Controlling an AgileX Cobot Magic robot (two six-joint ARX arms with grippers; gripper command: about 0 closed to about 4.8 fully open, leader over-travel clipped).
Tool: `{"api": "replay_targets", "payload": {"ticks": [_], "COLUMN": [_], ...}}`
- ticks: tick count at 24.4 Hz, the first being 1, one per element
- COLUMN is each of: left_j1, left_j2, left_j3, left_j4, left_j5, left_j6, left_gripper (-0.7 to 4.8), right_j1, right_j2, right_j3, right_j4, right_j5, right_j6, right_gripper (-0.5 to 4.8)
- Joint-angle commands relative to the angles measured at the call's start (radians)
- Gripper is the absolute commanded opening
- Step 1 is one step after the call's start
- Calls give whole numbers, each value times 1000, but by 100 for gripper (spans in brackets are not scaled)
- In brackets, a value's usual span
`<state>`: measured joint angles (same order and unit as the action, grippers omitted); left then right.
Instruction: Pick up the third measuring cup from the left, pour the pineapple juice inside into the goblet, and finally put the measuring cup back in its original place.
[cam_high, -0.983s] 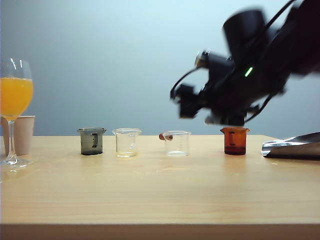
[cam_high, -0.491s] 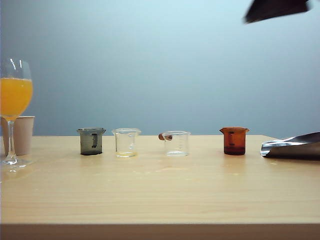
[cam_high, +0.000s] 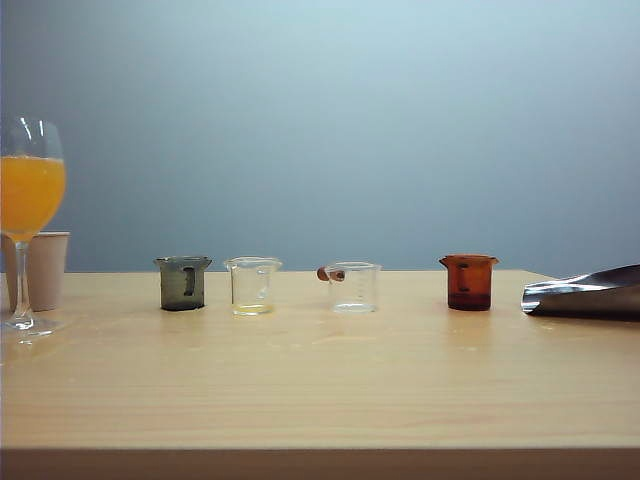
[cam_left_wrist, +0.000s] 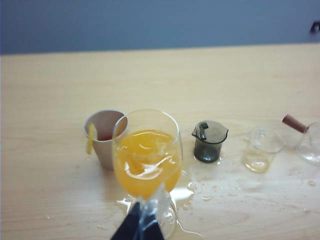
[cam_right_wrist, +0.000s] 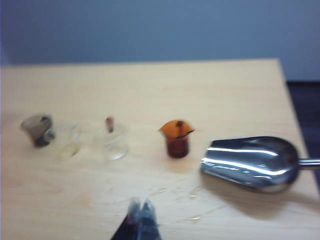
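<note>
My right pincer (cam_right_wrist: 140, 212) is closed on nothing, raised above the bench's (cam_high: 320, 390) near edge. My left pincer (cam_left_wrist: 142, 225) sits by the goblet's (cam_left_wrist: 146, 160) foot; I cannot tell its opening. The third measuring cup (cam_high: 352, 286) stands mid-bench, looking emptied: light, slick, thin glass, best taken by its reddish handle (cam_high: 331, 273).

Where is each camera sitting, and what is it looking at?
Exterior: low at the table edge, facing the cup row; no robot shows.
Left wrist: above, looking down at the goblet; left pincer shut.
Right wrist: above, looking down at the scoop; right pincer shut.
All three share the third cup.
</note>
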<state>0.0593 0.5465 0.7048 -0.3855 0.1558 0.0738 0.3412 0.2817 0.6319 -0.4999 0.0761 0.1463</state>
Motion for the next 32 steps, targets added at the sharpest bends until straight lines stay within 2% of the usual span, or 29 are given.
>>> {"api": "replay_targets", "payload": {"ticks": [1,5,9,11,15,17,24,29,32], "left_j1": [2,2,2,2,2,3,3,9,10], "left_j2": [-97,-258,-404,-533,-545,-545,-545,-545,-545], "left_j3": [-50,-140,-262,-385,-454,-531,-625,-688,-695], "left_j4": [6,7,37,24,-27,-37,-33,203,234], "left_j5": [2,2,2,2,3,3,3,3,2], "left_j6": [0,0,0,0,0,0,0,0,0], "left_gripper": [-3,-3,-4,-3,-3,-3,-3,-3,-3], "right_j1": [-6,-5,-3,-3,-4,-14,-67,-132,-158], "right_j2": [-107,-188,-172,-138,-93,-32,70,134,138], "right_j3": [-37,-87,-182,-310,-453,-566,-627,-629,-629], "right_j4": [-31,-6,108,278,525,678,687,700,716], "right_j5": [12,11,6,-1,0,47,-56,-79,-71], "right_j6": [11,11,-14,-15,-16,-20,-17,-16,-20], "right_gripper": [-6,-6,-6,-6,-6,-5,-5,-5,-2]}}
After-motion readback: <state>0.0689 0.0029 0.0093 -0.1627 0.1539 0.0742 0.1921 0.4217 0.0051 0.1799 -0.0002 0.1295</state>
